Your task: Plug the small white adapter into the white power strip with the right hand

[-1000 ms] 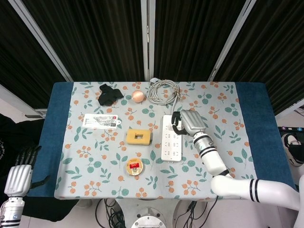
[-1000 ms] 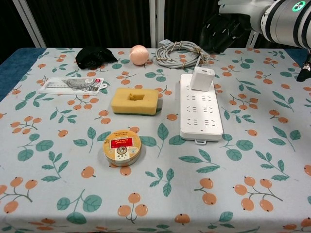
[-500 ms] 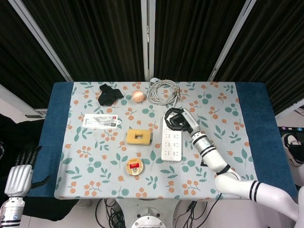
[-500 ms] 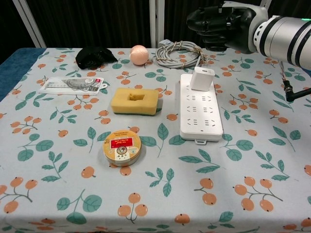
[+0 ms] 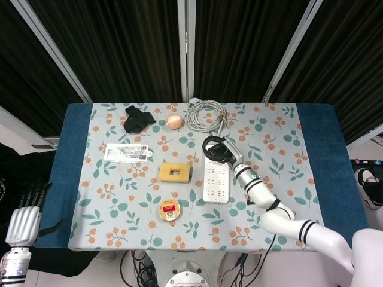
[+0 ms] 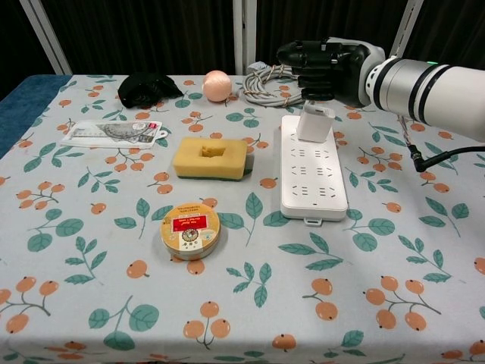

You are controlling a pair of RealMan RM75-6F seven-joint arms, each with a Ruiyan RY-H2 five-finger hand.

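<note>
The white power strip [image 6: 313, 178] lies lengthwise right of the table's middle, also seen in the head view [image 5: 215, 182]. The small white adapter [image 6: 314, 124] stands upright on the strip's far end. My right hand [image 6: 322, 67] hovers just above and behind the adapter with its dark fingers curled in; nothing shows between them. Whether the fingers touch the adapter's top I cannot tell. From the head view the right hand [image 5: 217, 149] covers the strip's far end and hides the adapter. My left hand [image 5: 24, 220] hangs off the table's near left corner, fingers apart and empty.
A coiled grey cable [image 6: 280, 83] lies just behind the strip. Left of the strip sit a yellow sponge [image 6: 210, 158] and a round tin [image 6: 190, 230]. At the back are a pink ball [image 6: 217, 85] and a black cloth [image 6: 148, 87], with a flat packet [image 6: 114, 133] at the left.
My right hand has come up a little and leftward from the far right, turned over, and now sits right above the adapter. The adapter, strip and left hand have not moved.
</note>
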